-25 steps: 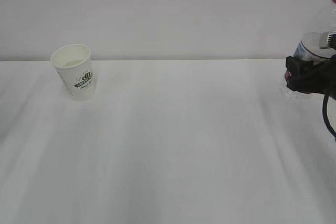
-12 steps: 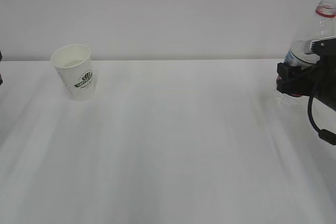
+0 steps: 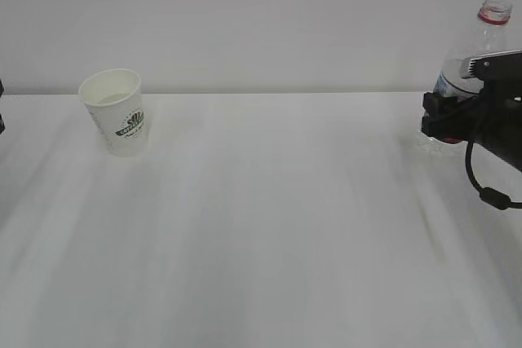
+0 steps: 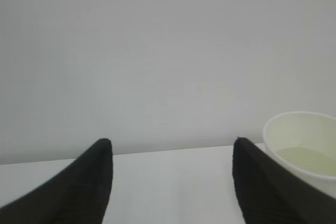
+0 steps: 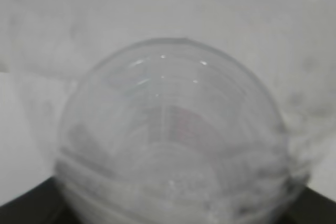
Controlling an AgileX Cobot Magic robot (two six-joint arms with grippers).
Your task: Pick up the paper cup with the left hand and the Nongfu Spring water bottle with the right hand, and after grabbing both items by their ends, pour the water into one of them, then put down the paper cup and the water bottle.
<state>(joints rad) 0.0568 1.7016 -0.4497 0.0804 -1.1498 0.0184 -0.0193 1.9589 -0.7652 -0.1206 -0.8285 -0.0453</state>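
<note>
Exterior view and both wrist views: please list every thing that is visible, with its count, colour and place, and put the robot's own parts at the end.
paper cup: one, white with a dark green logo, standing on the left of the table, with pale liquid visible inside in the left wrist view.
Nongfu Spring water bottle: one, clear plastic with a red neck ring, upright at the far right edge of the table, no cap visible.
table: one, white, filling the lower part of the exterior view.
wall: one, plain pale grey, behind the table.
left gripper: one, black, open and empty, with the cup just to its right.
right gripper: one, black, closed around the lower body of the bottle.
</note>
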